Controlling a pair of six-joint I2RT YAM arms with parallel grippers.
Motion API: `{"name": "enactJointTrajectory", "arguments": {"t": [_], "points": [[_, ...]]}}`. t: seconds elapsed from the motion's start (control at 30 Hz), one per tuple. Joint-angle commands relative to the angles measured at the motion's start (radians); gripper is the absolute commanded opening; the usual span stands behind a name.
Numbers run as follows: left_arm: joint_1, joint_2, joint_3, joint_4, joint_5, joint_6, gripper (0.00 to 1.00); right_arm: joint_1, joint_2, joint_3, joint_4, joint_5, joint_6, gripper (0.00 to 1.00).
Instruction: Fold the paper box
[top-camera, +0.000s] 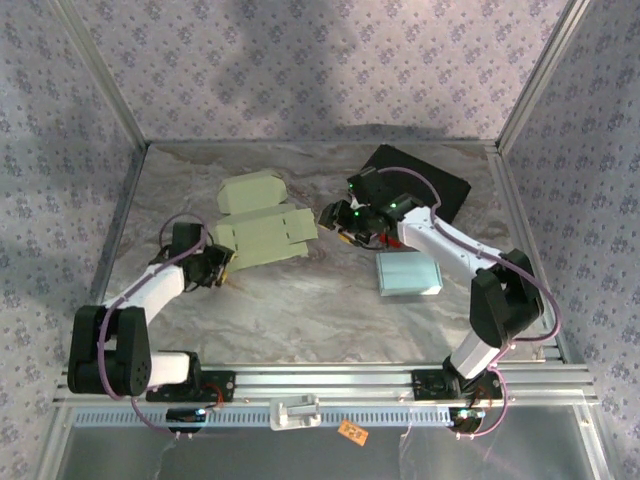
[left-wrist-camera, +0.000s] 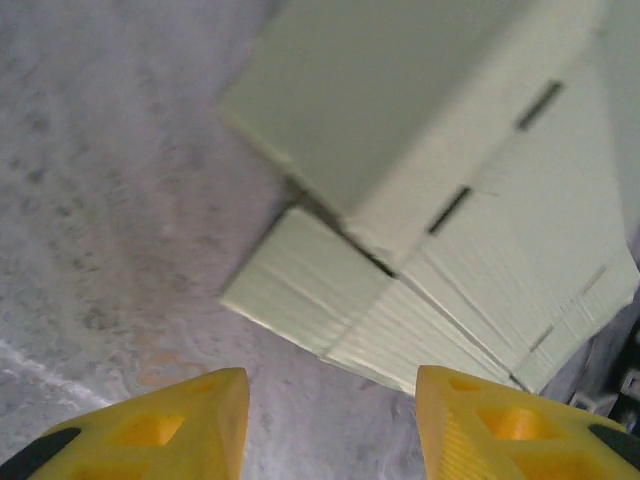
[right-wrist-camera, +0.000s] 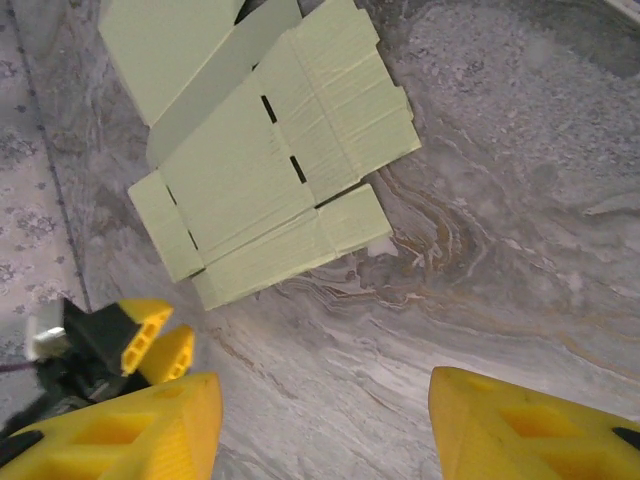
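Table (top-camera: 300, 310): marble top, walls on 3 sides. Paper box (top-camera: 262, 228) lies on it left of centre, mostly a flat pale-green blank. The far panel looks partly raised; the near flaps lie flat on the table. Black mat (top-camera: 420, 188) sits at the far right, and a light-blue box (top-camera: 408, 274) lies near the right arm. Keep off both.

Left gripper (left-wrist-camera: 330, 378) sits low at the blank's near-left corner, jaws apart, empty. Right gripper (right-wrist-camera: 322, 380) hovers off the blank's right edge, jaws apart, empty too.

My read: you're setting up a flap fold. Pin the main panel with 1 gripper, slide a finger of the other under the near flap (left-wrist-camera: 300, 290), and lift along the crease, not across it. Go slow; thin card buckles. Line the tabs up with the slots (right-wrist-camera: 297, 168) before pressing.
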Motion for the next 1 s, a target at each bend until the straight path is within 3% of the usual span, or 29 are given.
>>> {"name": "enactJointTrajectory", "arguments": {"t": [0.0, 0.13, 0.8, 0.97], "points": [[0.003, -0.011, -0.038, 0.274, -0.024, -0.167, 0.48, -0.003, 0.015, 0.029, 0.006, -0.034, 0.028, 0.58], [0.029, 0.035, -0.101, 0.425, -0.057, -0.201, 0.48, -0.005, 0.01, 0.015, 0.004, -0.047, 0.029, 0.58], [0.047, 0.15, -0.115, 0.527, -0.081, -0.187, 0.38, -0.035, -0.031, -0.026, 0.006, -0.057, 0.029, 0.58], [0.047, 0.198, -0.119, 0.629, -0.091, -0.195, 0.24, -0.037, -0.043, -0.038, 0.008, -0.059, 0.028, 0.58]]}}
